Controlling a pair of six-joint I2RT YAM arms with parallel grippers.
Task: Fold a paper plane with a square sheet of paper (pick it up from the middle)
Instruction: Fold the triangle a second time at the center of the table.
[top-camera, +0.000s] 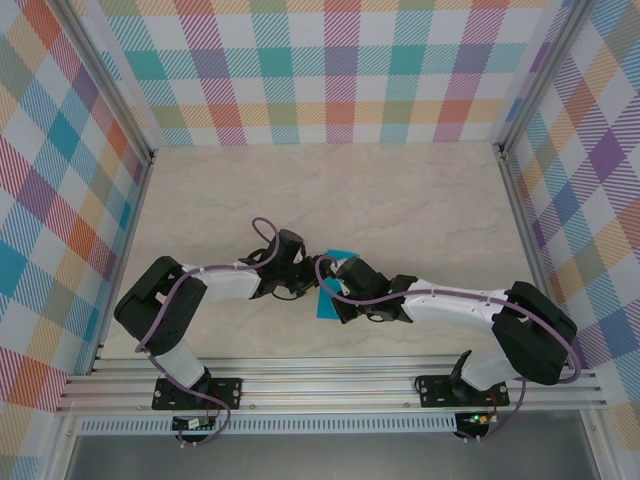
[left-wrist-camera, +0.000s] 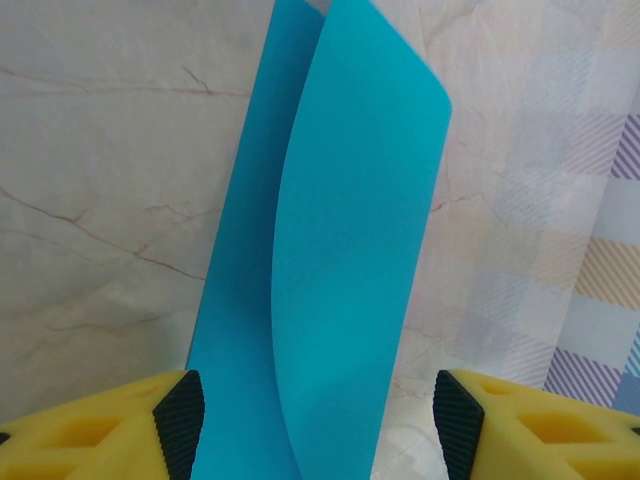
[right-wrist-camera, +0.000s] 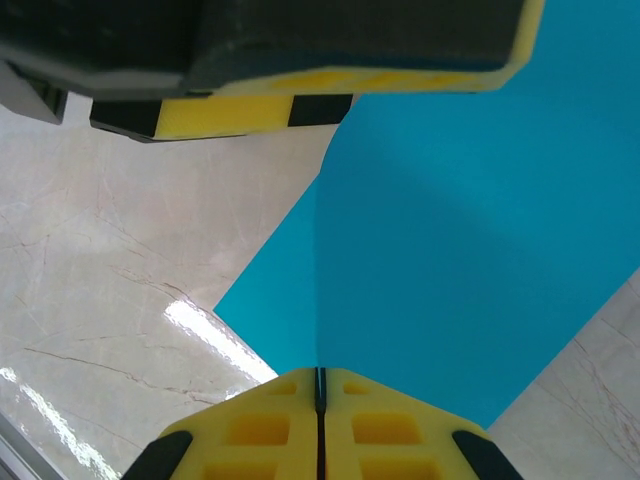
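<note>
The square sheet of paper (top-camera: 326, 303) is teal-blue and sits between the two grippers at the middle of the table. It is bent along a crease, with one flap curling up (left-wrist-camera: 340, 250). My right gripper (right-wrist-camera: 320, 385) is shut on the paper's edge, right where the crease (right-wrist-camera: 317, 280) meets the jaws. In the top view the right gripper (top-camera: 338, 290) comes in from the right. My left gripper (left-wrist-camera: 318, 430) is open, its black pads (left-wrist-camera: 180, 425) standing either side of the paper with a wide gap on the right. The left gripper's yellow finger (right-wrist-camera: 300, 60) hangs above the sheet.
The pale marble-patterned tabletop (top-camera: 400, 210) stretches behind the arms. Plaid walls (top-camera: 330, 70) close in the back and both sides. An aluminium rail (top-camera: 330, 385) runs along the near edge by the arm bases.
</note>
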